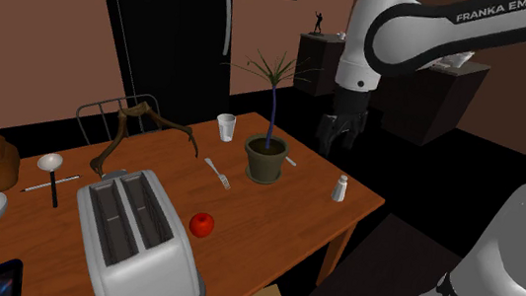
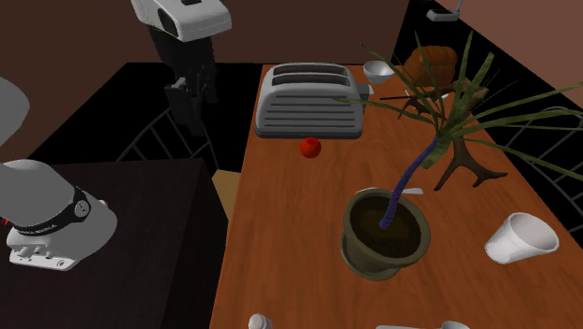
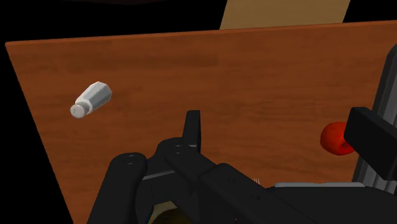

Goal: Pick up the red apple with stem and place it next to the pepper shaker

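**A:** Which step is in hand, in your opinion?

**B:** I judge it is the very first one, the reach toward the apple [image 1: 202,224]. The gripper [image 1: 340,132] hangs high in the air. In the second exterior view it is beside the long edge of the table [image 2: 280,243], not over it. Its two fingers stand apart and there is nothing between them.

**A:** And where is the apple?

**B:** It lies on the table, small and red, just beside the toaster [image 1: 134,231], on the toaster's side toward the shoulder view's right. It is well apart from the gripper.

**A:** And the pepper shaker?

**B:** The pepper shaker [image 1: 340,187] is white and stands upright near the table's corner at the shoulder view's right, close to the potted plant [image 1: 266,158]. Between it and the apple the table surface is bare.

**A:** So what does the next move call for?

**B:** The arm should carry the gripper over the table and above the apple. Then it should go down with one finger on each side of the apple. I think the toaster is the difficulty, because it is so near that a finger could knock it. It is better to turn the fingers so that neither comes down on the toaster's side. Also, a round fruit can roll if one finger touches it first, so the closing should be well centred.
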Action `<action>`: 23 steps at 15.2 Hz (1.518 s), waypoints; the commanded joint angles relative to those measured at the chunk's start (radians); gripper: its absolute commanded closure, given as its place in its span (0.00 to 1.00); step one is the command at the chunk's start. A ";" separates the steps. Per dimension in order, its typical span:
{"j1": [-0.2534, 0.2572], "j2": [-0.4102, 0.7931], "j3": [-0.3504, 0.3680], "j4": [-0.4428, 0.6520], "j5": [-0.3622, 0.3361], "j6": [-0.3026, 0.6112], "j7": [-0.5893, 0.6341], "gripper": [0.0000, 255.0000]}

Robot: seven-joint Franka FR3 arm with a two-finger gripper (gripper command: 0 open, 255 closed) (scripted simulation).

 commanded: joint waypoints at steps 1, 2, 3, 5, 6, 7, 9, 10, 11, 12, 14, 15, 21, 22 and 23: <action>0.010 0.057 0.016 -0.003 0.014 0.064 0.017 0.00; 0.015 0.090 0.026 0.001 0.021 0.094 0.028 0.00; 0.020 0.123 0.035 0.006 0.027 0.124 0.038 0.00; 0.030 0.193 0.053 0.021 0.037 0.181 0.058 0.00; 0.034 0.229 0.062 0.030 0.042 0.209 0.068 0.00; 0.039 0.265 0.070 0.041 0.045 0.236 0.078 0.00; 0.047 0.339 0.086 0.067 0.049 0.287 0.099 0.00; 0.051 0.377 0.094 0.082 0.049 0.311 0.110 0.00; 0.056 0.415 0.101 0.098 0.048 0.334 0.121 0.00; 0.060 0.453 0.108 0.115 0.047 0.356 0.132 0.00; 0.069 0.529 0.119 0.154 0.041 0.397 0.155 0.00; 0.074 0.568 0.124 0.175 0.037 0.415 0.168 0.00; 0.113 0.798 0.139 0.328 0.000 0.501 0.241 0.00; 0.121 0.837 0.138 0.358 -0.006 0.511 0.252 0.00; 0.130 0.875 0.138 0.389 -0.013 0.519 0.263 0.00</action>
